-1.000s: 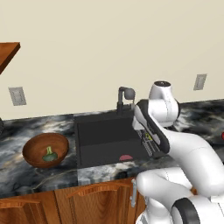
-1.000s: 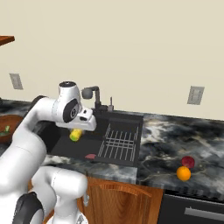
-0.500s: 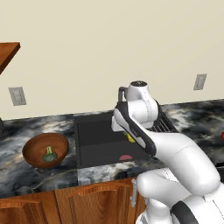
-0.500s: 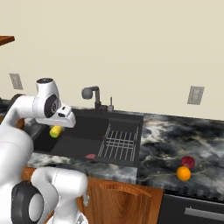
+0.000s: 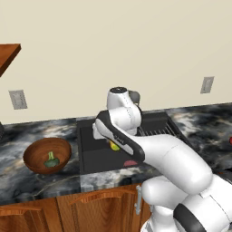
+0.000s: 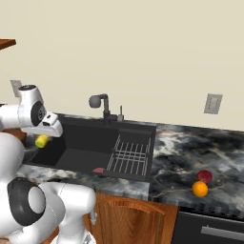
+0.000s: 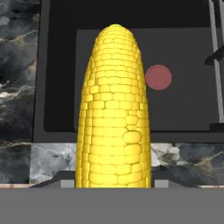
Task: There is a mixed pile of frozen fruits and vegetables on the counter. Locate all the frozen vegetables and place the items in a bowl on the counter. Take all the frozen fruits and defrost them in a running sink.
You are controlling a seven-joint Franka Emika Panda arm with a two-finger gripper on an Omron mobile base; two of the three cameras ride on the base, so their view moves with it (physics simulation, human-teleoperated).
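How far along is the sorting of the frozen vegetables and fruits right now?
Done: the small dark green piece lies in the round reddish-brown wooden bowl. In hand: the yellow corn cob sits in the jaws of the gripper above the black sink basin, not yet in the bowl. Left: the dark red ball and orange ball remain on the marbled counter.

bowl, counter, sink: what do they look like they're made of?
Bowl: looks like wood, reddish-brown with a smooth satin finish.
Counter: likely polished stone, dark grey with white marbled veining.
Sink: matte black basin, maybe composite or coated metal; the flat, glare-free surface leaves it open.
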